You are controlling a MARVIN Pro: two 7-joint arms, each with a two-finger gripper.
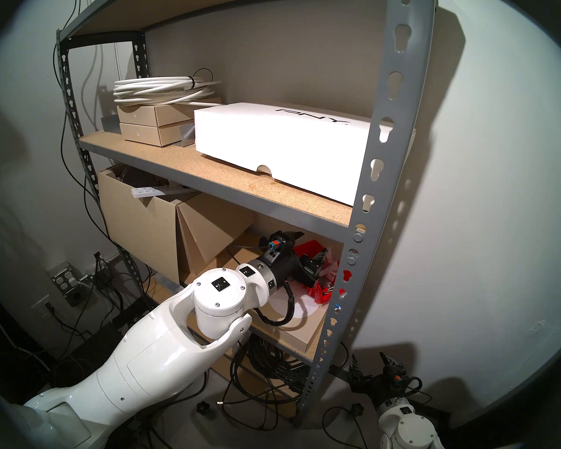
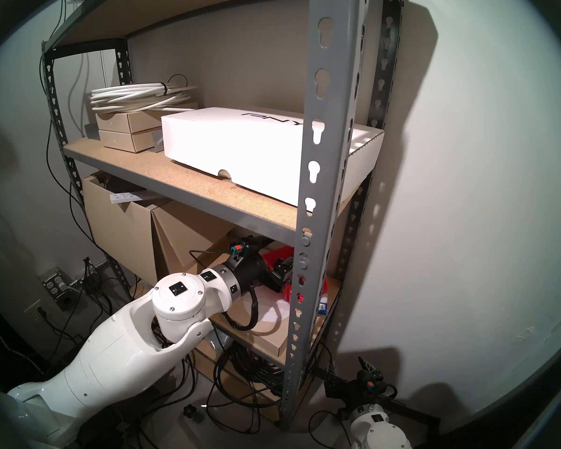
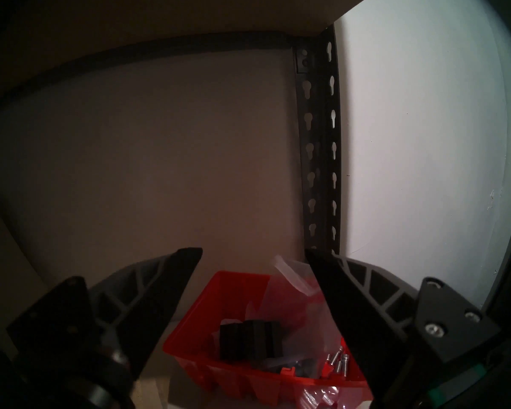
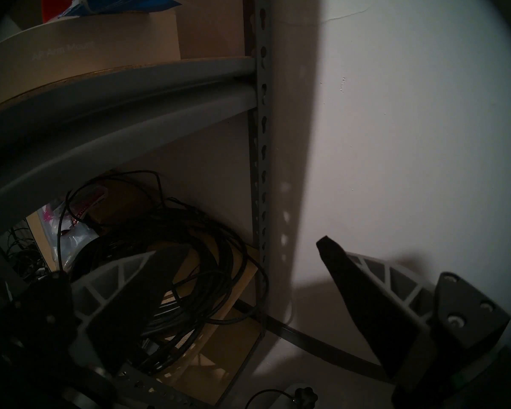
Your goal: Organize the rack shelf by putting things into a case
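On the rack shelf (image 1: pixel 379 147), at the right end of the lower board, stands the red case (image 3: pixel 195 325) (image 1: pixel 323 294). Inside it lie a black ridged block (image 3: pixel 250 340) and a clear plastic bag (image 3: pixel 295 284) that sticks up over the right rim, with small screws beside it. My left gripper (image 3: pixel 252 252) (image 1: pixel 305 247) hovers just over the case, open and with nothing between its fingers. Outside the rack, low near the floor, my right gripper (image 1: pixel 370 364) (image 4: pixel 239 246) is open and empty.
The front right upright (image 2: pixel 321 179) stands close to my left wrist. Large tan cardboard boxes (image 1: pixel 143 231) fill the lower shelf's left. A white PNY box (image 1: pixel 272 140), small tan boxes (image 1: pixel 146 127) and a white cable coil (image 1: pixel 162 88) sit above. Black cables (image 4: pixel 189 266) lie at the bottom.
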